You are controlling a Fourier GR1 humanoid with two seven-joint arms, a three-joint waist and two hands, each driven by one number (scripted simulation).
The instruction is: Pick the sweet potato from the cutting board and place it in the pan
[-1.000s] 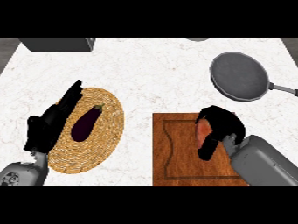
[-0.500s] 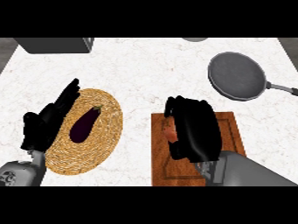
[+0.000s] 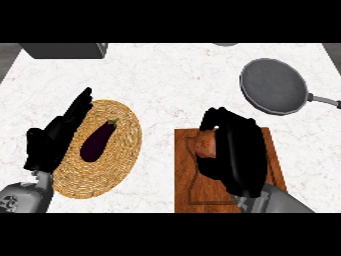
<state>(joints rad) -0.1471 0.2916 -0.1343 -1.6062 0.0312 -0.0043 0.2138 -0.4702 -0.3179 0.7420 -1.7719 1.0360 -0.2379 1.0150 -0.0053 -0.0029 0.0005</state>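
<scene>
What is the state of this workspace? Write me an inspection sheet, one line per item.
Surface: white marbled counter, cutting board and woven mat lying on it.
Job's things: sweet potato on the wooden cutting board, near its far left corner, mostly hidden by the right hand; grey pan at the far right, nothing in it, handle pointing right.
Clutter: eggplant lying on a round woven mat at the left.
Hands: right hand curled over the sweet potato; left hand open, resting at the mat's left edge.
Cables: nothing seen.
Surroundings: dark grey box at the far left edge; a grey object at the far edge, too cut off to name.
</scene>
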